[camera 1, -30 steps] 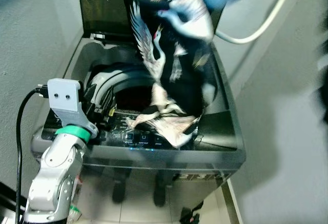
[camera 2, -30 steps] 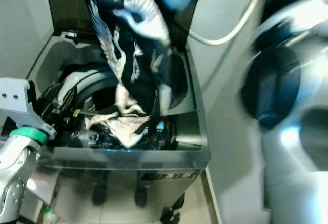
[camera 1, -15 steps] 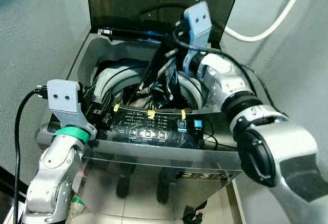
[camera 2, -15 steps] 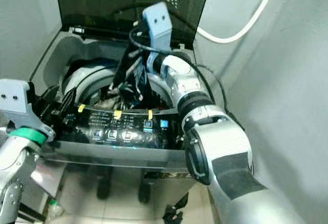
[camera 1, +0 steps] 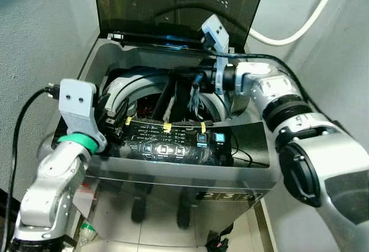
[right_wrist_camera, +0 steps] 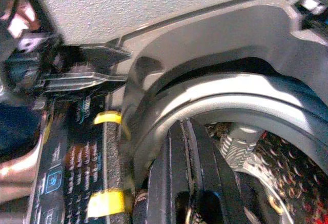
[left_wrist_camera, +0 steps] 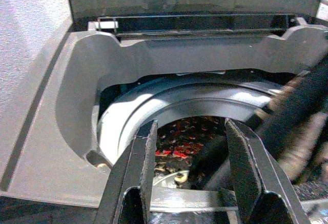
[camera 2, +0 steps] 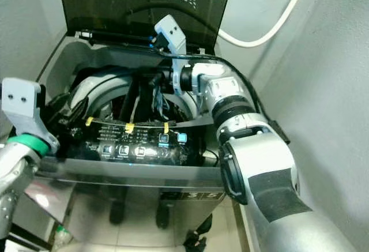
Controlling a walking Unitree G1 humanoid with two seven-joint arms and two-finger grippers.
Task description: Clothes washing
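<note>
Left eye view, nearest me: I see the washing machine point(camera 1: 173, 174) with "2 3 5" partly readable on its front, and a dark control panel point(camera 1: 173, 142) with lit blue buttons and 3 yellow tape tabs; its small print is too blurred to read. My left pincer point(left_wrist_camera: 189, 167) hovers at the front left rim, fingers parted, holding nothing. Farther in, my right pincer point(camera 1: 173, 93) is above the drum's opening, fingers pressed together; a dark patterned garment hangs from it into the drum. Behind stands the raised lid point(camera 1: 179, 4).
</note>
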